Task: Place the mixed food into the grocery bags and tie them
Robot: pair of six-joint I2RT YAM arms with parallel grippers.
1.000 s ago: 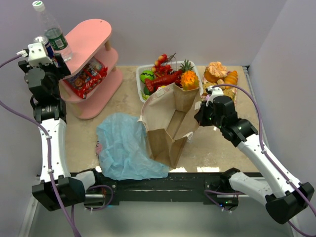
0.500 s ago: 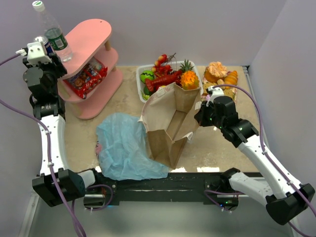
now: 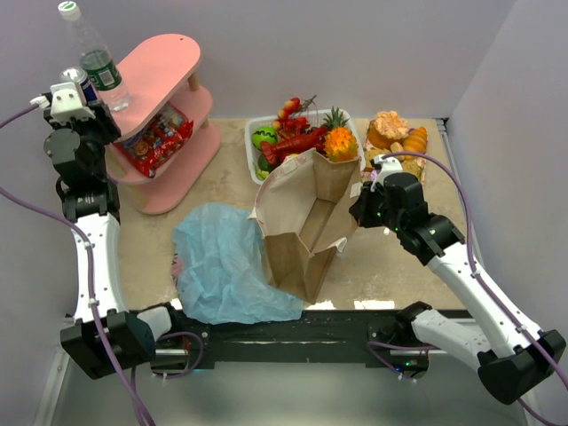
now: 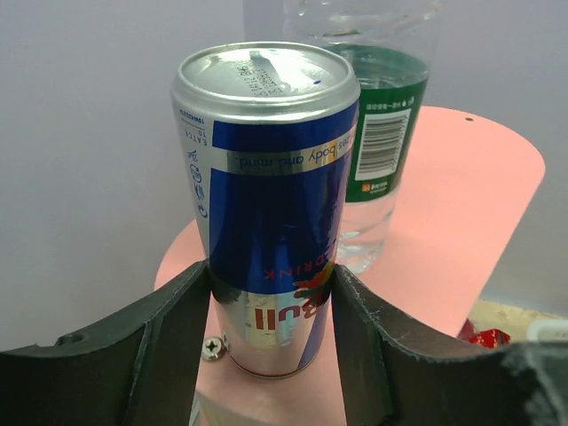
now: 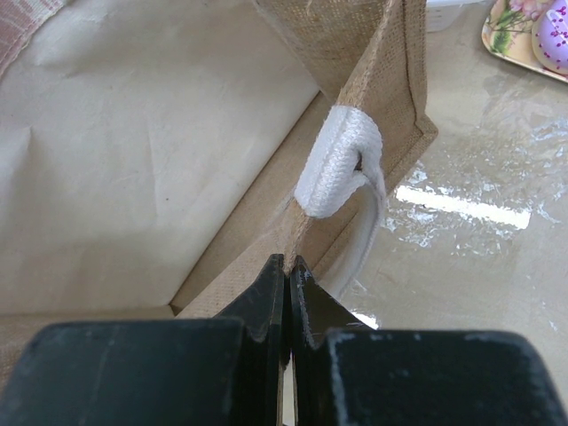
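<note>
A blue can (image 4: 266,204) stands on the top of the pink shelf (image 4: 453,222), in front of the green-labelled clear bottle (image 4: 382,133). My left gripper (image 4: 272,275) is shut on the can, one finger pressed against each side of its lower half. From above, that gripper (image 3: 80,93) sits at the shelf's left end. The brown paper bag (image 3: 306,222) stands open mid-table, and my right gripper (image 5: 287,266) is shut on its rim just below the white handle (image 5: 342,164). The light-blue plastic bag (image 3: 222,262) lies crumpled to its left.
Red snack packets (image 3: 160,138) fill the shelf's middle tier. Behind the paper bag, a white basket (image 3: 251,133) holds a red lobster (image 3: 297,142) and a pineapple (image 3: 340,138). More toy food (image 3: 395,133) lies at the back right.
The left jaws have closed in onto the blue can, and the left wrist has shifted slightly. The right arm and the paper bag have not moved.
</note>
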